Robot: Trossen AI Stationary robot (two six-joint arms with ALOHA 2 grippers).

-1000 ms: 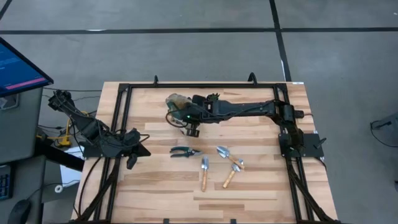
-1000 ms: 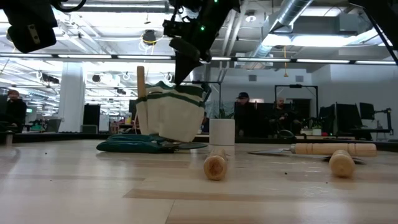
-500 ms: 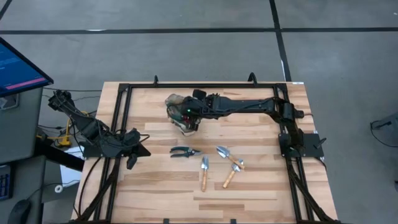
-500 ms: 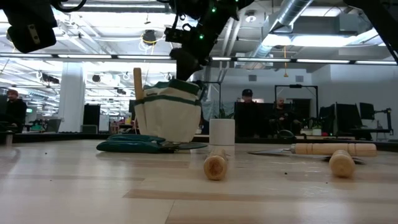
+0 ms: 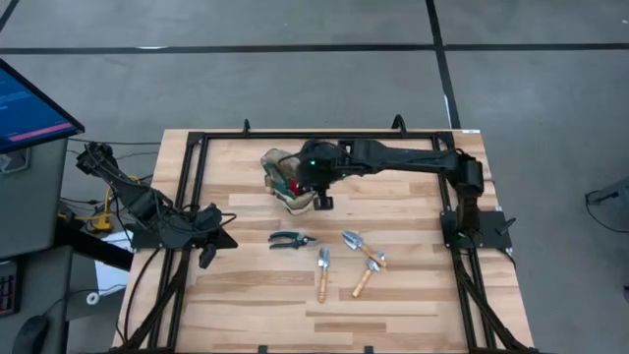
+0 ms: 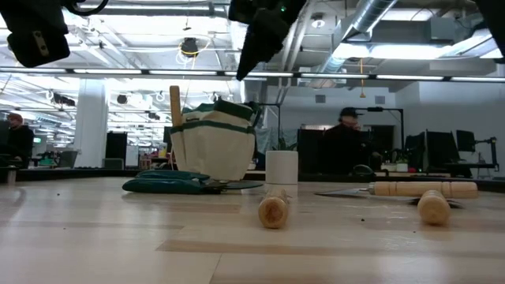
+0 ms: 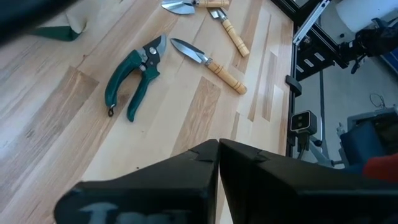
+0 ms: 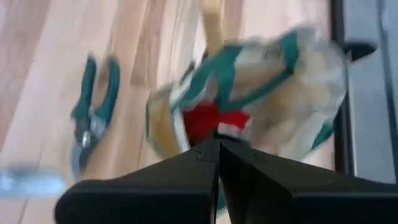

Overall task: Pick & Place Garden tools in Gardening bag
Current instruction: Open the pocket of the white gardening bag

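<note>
Your bag (image 5: 283,175) holds a red item (image 8: 214,118) and a wooden handle (image 6: 177,104). Right end effector (image 5: 321,200) hangs pinched closed, empty, above it; left end effector (image 5: 208,258) is closed too.

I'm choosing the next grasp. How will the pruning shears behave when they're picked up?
The pruning shears lie flat on the table, so they probably won't roll. Their two handles are splayed apart, so a pinch on one handle may let the other swing. The handles look smoothly coated, so possibly a little slippery.
</note>
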